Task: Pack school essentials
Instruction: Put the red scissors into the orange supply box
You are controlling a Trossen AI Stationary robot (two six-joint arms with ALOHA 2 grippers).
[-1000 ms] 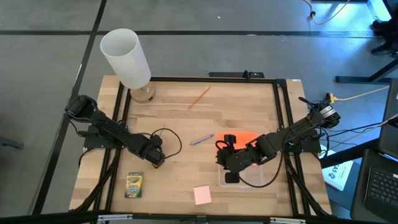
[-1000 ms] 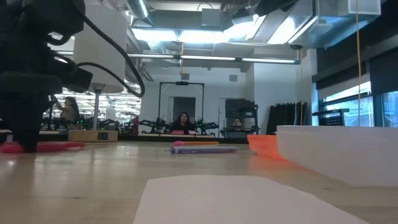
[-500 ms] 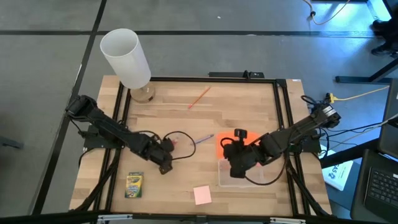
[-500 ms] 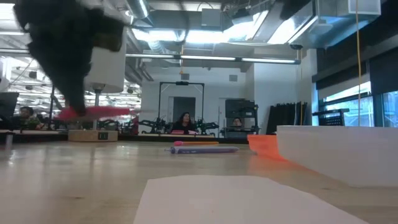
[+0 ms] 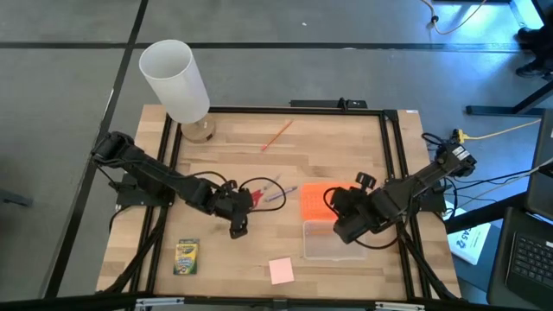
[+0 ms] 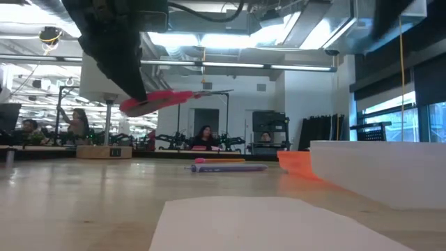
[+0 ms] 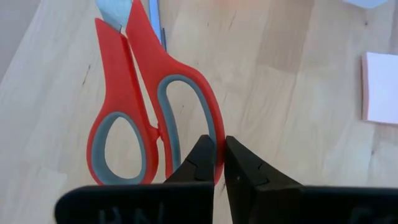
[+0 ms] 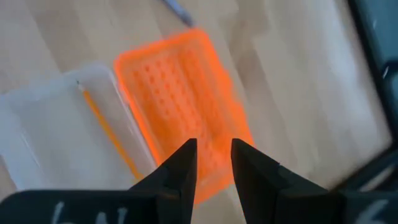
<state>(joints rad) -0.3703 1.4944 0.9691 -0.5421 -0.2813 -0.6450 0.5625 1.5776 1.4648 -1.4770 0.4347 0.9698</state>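
Observation:
My left gripper point(image 5: 242, 204) hangs over the table's middle, shut on the red-handled scissors point(image 7: 143, 106), which the low view shows up in the air point(image 6: 157, 101). Over the clear box point(image 5: 333, 244), my right gripper point(image 8: 211, 152) is open above the orange lid point(image 8: 180, 93), touching nothing. The lid lies swung open on the table at the box's far side. An orange pencil point(image 8: 106, 124) lies inside the box. Flat on the table are the blue-grey pen point(image 5: 276, 195), the crayon box point(image 5: 186, 257), the pink sticky pad point(image 5: 281, 270) and a red pencil point(image 5: 278, 134). My left gripper pinches the outer rim of the scissors' larger finger loop point(image 7: 214, 134) between its two fingers. The fingers slant down from the table's left side. The scissors are lifted clear of the table and lie nearly level, blades point(image 7: 115, 9) pointing away from the gripper.
A tall white cylinder point(image 5: 177, 82) stands at the table's far left corner. A dark cable point(image 5: 259, 186) loops by my left gripper. Black frame rails point(image 5: 393, 155) run along the table's edges. The red pencil lies between the pen and the far edge.
My left gripper has risen and gone toward the table's right edge, rolling its wrist, and has lifted the scissors off the table into the air. My right gripper has moved toward the right edge and tipped, leaving the box and lid where they were.

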